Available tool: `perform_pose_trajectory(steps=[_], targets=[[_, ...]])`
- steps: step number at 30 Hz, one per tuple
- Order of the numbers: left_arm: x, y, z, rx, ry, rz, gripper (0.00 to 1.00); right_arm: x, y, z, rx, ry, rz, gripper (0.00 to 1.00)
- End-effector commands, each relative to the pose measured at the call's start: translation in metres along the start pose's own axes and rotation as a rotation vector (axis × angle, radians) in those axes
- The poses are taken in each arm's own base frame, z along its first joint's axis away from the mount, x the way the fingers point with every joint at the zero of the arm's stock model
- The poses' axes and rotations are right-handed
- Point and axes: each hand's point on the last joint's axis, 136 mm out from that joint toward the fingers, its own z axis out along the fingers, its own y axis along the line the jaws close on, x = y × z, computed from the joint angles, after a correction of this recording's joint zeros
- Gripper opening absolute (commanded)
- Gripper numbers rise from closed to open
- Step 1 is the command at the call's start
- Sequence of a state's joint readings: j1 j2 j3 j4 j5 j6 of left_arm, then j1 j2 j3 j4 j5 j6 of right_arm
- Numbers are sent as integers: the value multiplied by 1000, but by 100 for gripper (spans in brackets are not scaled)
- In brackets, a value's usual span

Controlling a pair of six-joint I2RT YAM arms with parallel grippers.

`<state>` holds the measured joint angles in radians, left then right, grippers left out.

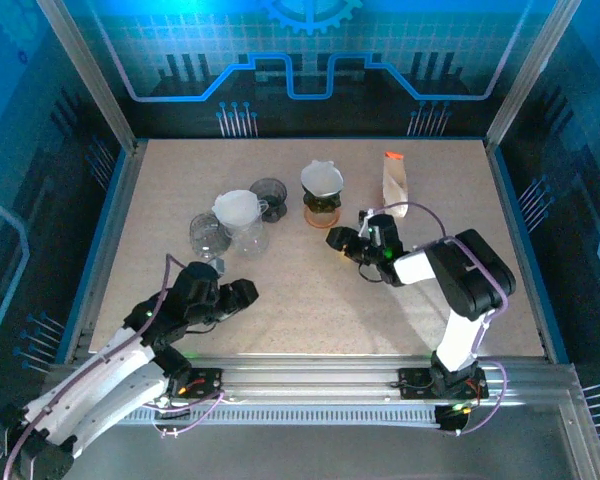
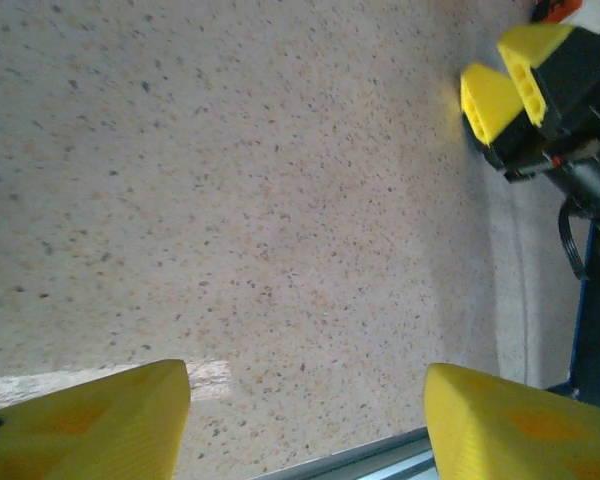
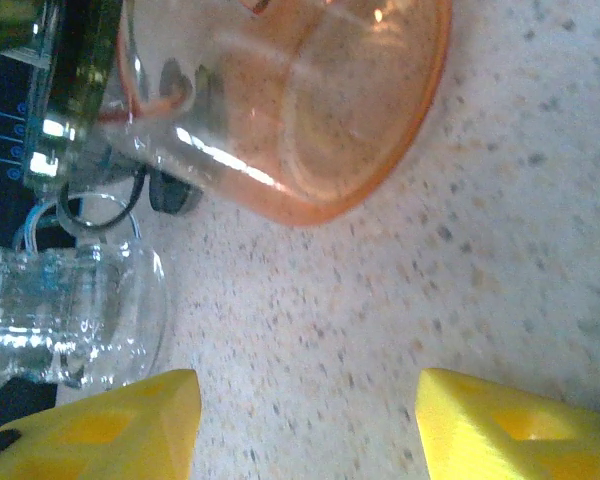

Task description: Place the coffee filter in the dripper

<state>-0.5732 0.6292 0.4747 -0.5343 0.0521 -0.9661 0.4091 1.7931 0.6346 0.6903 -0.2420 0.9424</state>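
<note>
Coffee filter [image 1: 322, 177] sits as a white cone in the mouth of the amber dripper [image 1: 322, 210], right of the middle; now I go across from my left. My left hand [image 2: 305, 420] hangs low over bare surface [image 2: 230, 200], fingers apart with nothing between them. Beyond it stands a clear glass [image 1: 208, 236], then a clear dripper [image 1: 246, 236] with another white cone [image 1: 238, 207] seated in it, and a dark dripper [image 1: 269, 191] just behind. Past the amber dripper, my right hand [image 3: 308, 420] is low and near its base on the near right side, fingers apart and empty. A paper packet [image 1: 395, 178] lies apart at the far right. I judge the placing done and the letting-go step in hand, since neither hand grips anything. The next move calls for backing both hands off, the right one straight away from the amber base without nudging it, as the filter looks light and only rests there
</note>
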Motion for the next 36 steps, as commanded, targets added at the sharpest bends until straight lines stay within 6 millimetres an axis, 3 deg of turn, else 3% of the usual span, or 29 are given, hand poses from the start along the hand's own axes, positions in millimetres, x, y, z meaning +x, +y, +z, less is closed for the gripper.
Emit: perform_pose_trajectory(steps=[1, 6, 13, 20, 29, 36], targets=[[-14, 8, -19, -69, -85, 6, 69, 4, -4, -17, 76, -31, -12, 61], [-29, 30, -37, -183, -166, -41, 67, 7, 2, -42, 162, -48, -97, 61], [-57, 46, -46, -191, -226, -181, 50, 3, 22, -65, 204, -96, -240, 60], [-104, 45, -43, -61, -320, -323, 41, 10, 32, -69, 199, -80, -303, 59], [-177, 57, -43, 32, -503, -412, 42, 12, 33, -71, 195, -76, -308, 59], [-213, 63, -27, 41, -537, -415, 41, 12, 34, -72, 194, -74, -310, 59]])
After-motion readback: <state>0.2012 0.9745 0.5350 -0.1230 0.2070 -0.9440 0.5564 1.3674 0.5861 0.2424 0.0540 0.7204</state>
